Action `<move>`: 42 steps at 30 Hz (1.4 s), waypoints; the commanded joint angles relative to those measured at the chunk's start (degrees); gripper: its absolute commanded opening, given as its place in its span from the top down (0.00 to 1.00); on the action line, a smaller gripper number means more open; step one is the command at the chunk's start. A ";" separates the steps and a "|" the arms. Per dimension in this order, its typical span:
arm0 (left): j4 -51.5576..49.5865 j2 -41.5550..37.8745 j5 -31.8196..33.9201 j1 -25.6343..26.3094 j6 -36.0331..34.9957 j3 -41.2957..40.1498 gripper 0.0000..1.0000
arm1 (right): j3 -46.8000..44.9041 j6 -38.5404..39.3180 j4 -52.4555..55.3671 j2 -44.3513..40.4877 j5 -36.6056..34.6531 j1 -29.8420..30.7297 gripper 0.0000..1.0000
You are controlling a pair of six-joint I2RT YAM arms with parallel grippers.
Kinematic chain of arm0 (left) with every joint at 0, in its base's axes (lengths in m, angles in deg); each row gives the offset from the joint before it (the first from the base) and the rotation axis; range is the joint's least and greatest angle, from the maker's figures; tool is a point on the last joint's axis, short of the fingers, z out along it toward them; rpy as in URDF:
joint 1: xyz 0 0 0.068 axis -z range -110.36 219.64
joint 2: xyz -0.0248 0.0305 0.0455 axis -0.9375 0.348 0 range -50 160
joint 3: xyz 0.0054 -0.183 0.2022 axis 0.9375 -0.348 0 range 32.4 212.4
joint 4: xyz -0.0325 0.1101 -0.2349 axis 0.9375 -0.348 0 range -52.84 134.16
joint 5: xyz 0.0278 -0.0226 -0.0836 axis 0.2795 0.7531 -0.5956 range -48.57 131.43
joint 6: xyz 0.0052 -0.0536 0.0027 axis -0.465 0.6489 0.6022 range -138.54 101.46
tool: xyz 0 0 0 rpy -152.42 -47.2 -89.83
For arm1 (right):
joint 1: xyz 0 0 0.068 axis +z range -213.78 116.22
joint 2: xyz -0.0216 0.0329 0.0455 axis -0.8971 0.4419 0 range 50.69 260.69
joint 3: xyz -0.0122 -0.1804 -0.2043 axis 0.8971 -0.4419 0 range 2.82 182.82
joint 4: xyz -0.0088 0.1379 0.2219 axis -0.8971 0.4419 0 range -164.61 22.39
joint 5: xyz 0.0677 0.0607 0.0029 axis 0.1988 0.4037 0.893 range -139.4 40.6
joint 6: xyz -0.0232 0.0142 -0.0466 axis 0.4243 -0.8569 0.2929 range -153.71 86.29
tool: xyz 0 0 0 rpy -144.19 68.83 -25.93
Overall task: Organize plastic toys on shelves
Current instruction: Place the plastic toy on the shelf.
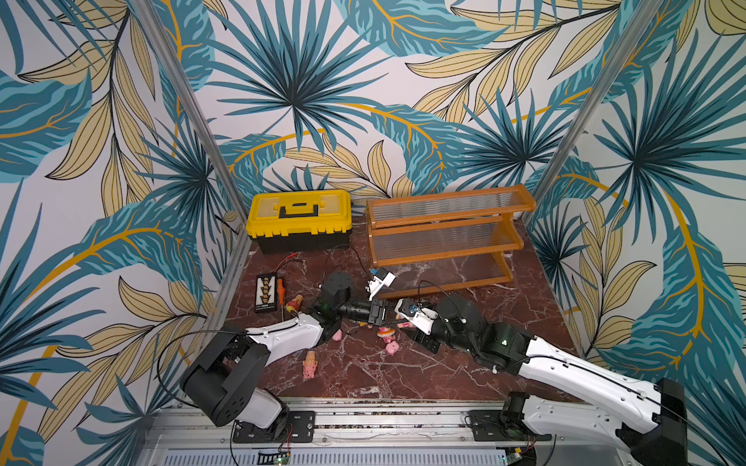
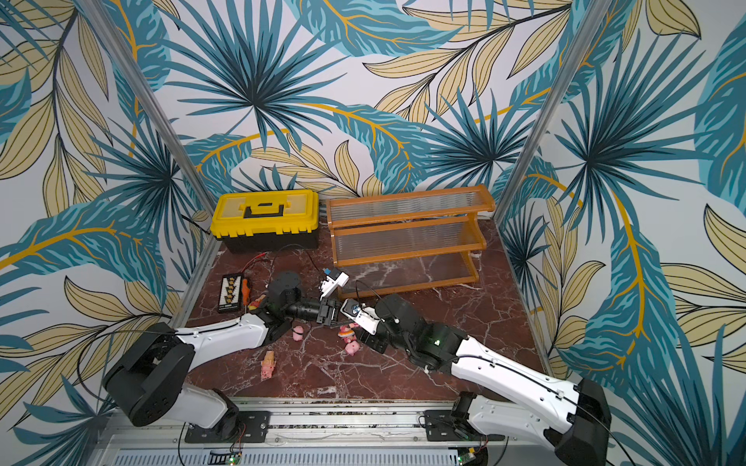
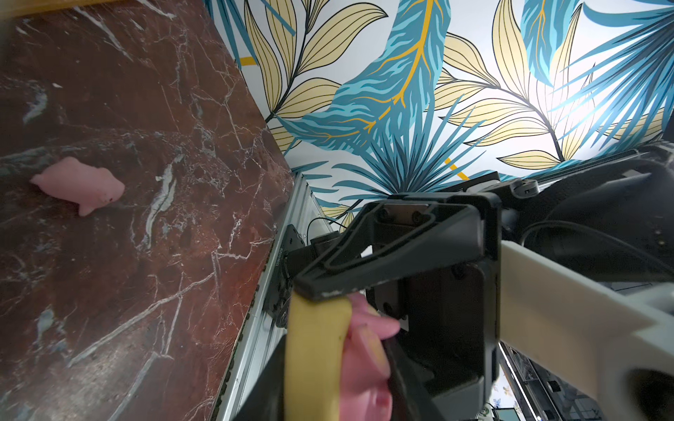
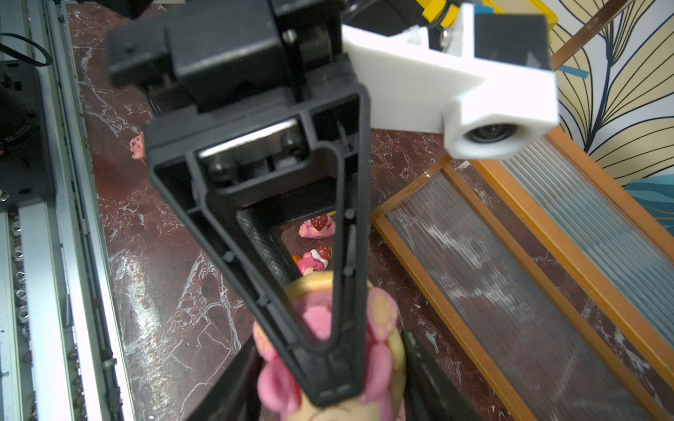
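Pink toy (image 4: 383, 320) is clamped by right gripper (image 4: 328, 379) and left gripper (image 3: 357, 324), both half-open.

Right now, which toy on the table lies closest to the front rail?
The tan ice-cream-cone figure, lying alone; the pink piglets and the rest sit farther back, toward the shelves.

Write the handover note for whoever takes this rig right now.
Right hand: shut on a pink-and-yellow toy.
Left hand: astride the same toy; grip unclear.
Shelves: all three tiers bare.
Other toys lie loose on the table: a piglet, a cone figure, more near the hands.
Done: nothing shelved.
Left: settle the pass, then shelve every toy.
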 commanded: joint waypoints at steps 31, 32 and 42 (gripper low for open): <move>-1.45 -20.54 47.18 1.45 -56.60 4.60 0.86 | -15.05 -105.15 -65.34 1.79 7.99 -12.84 0.05; -1.29 -19.95 47.54 1.73 -57.54 5.22 0.86 | -14.80 -107.12 -67.02 3.06 7.90 -12.90 0.05; -0.07 -16.11 54.53 5.49 -61.46 8.56 0.86 | -5.38 -105.90 -60.06 5.40 7.05 -12.72 0.04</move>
